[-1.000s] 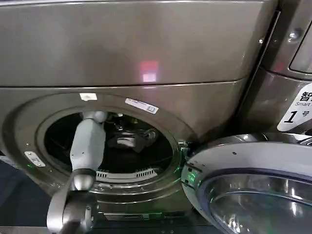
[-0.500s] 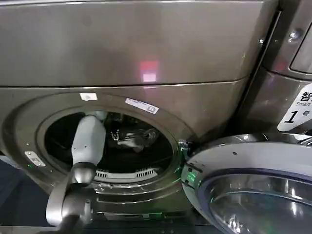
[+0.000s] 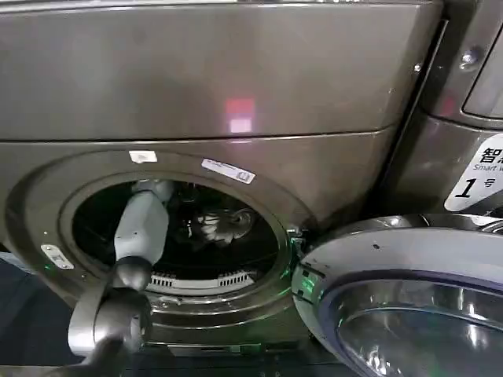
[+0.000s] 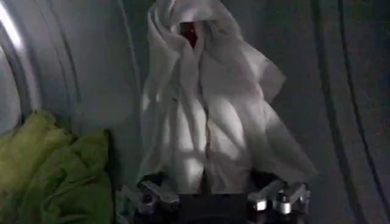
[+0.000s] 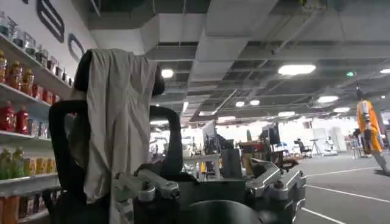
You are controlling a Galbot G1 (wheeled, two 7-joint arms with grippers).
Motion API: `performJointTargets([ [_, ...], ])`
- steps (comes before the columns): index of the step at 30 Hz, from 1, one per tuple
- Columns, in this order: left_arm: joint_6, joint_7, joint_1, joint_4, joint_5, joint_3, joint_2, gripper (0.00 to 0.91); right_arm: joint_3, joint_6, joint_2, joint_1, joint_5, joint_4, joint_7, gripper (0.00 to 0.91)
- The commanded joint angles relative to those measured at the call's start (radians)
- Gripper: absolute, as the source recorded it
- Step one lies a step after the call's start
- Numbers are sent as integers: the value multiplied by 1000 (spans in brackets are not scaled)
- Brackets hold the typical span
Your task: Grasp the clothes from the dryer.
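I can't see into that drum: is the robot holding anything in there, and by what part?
The left gripper appears to hold the white cloth by its lower edge; the yellow-green cloth lies loose beside it.

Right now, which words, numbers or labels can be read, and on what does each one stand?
"1 号" and "Smart": white sticker on the neighbouring machine; its other text is cut off.
Ring labels on the dryer: too small to read.
Wall letters, right wrist view: cut off, unreadable.

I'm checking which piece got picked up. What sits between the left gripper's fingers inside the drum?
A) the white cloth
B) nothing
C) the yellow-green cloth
A: in the left wrist view the white cloth hangs between the left gripper's fingers, while the yellow-green cloth lies beside it on the drum wall.
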Motion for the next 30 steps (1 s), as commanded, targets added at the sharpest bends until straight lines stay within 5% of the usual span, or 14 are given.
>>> performJointTargets([
  [1,8,-4,18,2,-42,2,1,0,-5,0,-2,1,0,-3,0,907],
  [19,40,-97,62,-213,-10,15,-9,0,-26,-2,0,13,-16,9,-5,907],
  [30,193,-624,173,-384,-365,23,-22,0,-23,-27,-2,19,-15,37,1,907],
])
